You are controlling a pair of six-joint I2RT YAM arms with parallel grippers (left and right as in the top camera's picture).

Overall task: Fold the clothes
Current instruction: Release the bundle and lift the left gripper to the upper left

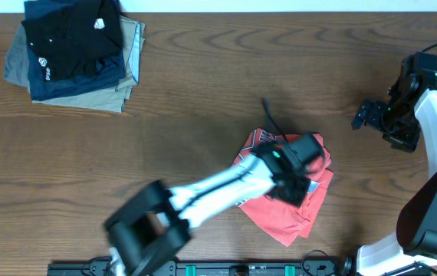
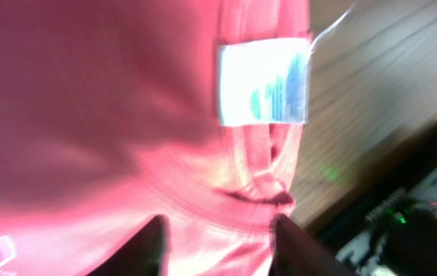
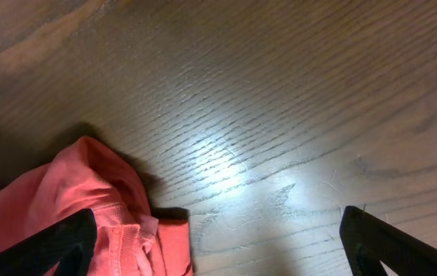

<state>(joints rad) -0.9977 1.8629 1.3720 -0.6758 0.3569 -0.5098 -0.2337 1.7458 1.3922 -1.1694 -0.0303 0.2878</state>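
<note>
Close to the table's (image 1: 203, 69) front edge, a little right of its middle, the coral-red T-shirt (image 1: 284, 218) lay in a loosely folded, rumpled heap, its layers not squared up. The left gripper (image 2: 222, 247) was moving over that heap, its arm reaching in from the front-left corner. In its wrist view the two dark fingertips (image 2: 151, 247) stood partly spread with red cloth showing in the gap; whether they touched the cloth could not be told. Just beyond them the collar seam (image 2: 195, 205) curved past the white neck tag (image 2: 263, 83), its print too blurred to read. A patch of printed lettering (image 1: 260, 139) showed at the heap's far-left corner. Farther back, near the right edge, the right gripper (image 3: 218, 230) hung over bare wood with its jaws spread wide and nothing between them, well apart from the shirt. At the far left corner sat a stack of folded garments (image 1: 73, 57), black on top, navy beneath, light blue-grey at the bottom.
</note>
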